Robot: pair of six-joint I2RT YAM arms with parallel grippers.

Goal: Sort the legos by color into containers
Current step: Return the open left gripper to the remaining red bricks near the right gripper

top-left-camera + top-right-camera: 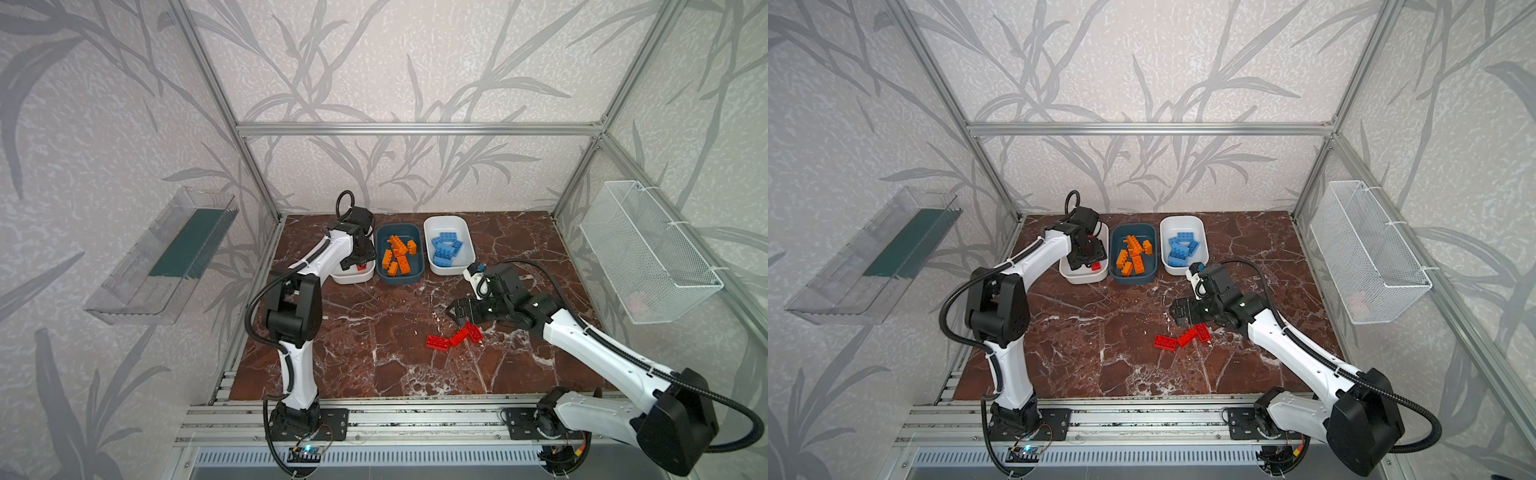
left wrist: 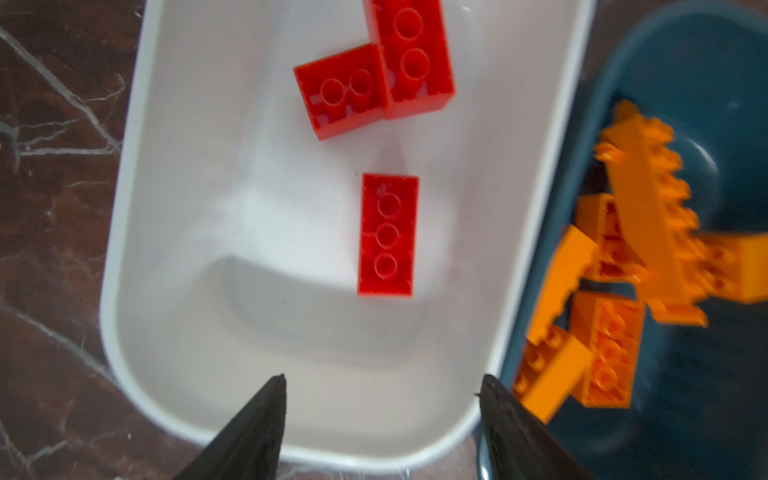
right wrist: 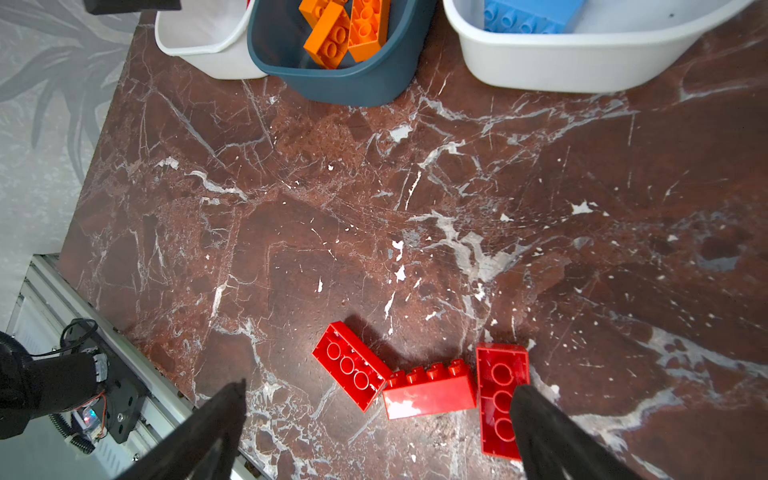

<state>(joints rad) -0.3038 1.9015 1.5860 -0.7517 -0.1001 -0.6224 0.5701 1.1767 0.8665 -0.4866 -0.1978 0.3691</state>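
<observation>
Left fingers [image 2: 257, 424] spread apart, grasping nothing — hang over left white tub [image 2: 137, 124]; three red bricks [image 2: 388, 235] lie inside, undersides up. In both top views left wrist [image 1: 357, 232] hides most of that tub. Teal tub [image 1: 400, 280] just beside holds orange bricks [image 1: 399, 253]; right white tub [image 1: 446, 271] holds blue bricks [image 1: 446, 249]. Right fingers [image 3: 208, 428] wide open, empty — above three loose red bricks [image 3: 428, 395] touching in row on desk [image 1: 374, 332]. Wire basket [image 1: 648, 253] on right wall, clear tray [image 1: 166, 257] on left wall.

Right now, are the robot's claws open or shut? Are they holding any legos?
Left gripper: open, holding nothing, above the white tub.
Right gripper: open, holding nothing, over the loose red legos on the table.
</observation>
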